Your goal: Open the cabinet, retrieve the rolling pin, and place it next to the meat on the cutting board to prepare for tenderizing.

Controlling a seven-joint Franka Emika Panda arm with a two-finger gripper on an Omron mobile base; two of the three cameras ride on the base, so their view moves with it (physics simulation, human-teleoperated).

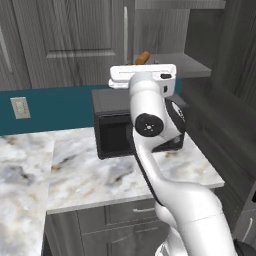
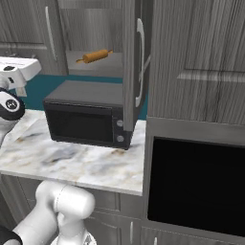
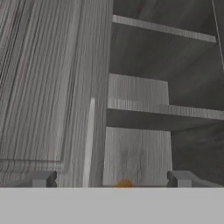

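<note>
The pin (image 2: 95,56) lies on its side on the grey shelf (image 2: 93,69) inside the cabinet (image 2: 131,62), above the microwave (image 2: 86,115). In the hand view a small orange part of it (image 3: 124,184) shows at the bottom, between the two fingertips. The right door (image 2: 135,57) stands open, edge-on toward the robot, so the shelf can be reached; the left door (image 1: 70,40) is closed. The hand (image 3: 113,179) is wide and holds nothing. It is raised before the opening, near shelf height and pointed inward, probably to go in around the pin. The marble desk (image 2: 72,160) carries the microwave. I judge the opening step done and the pickup not yet begun.
</note>
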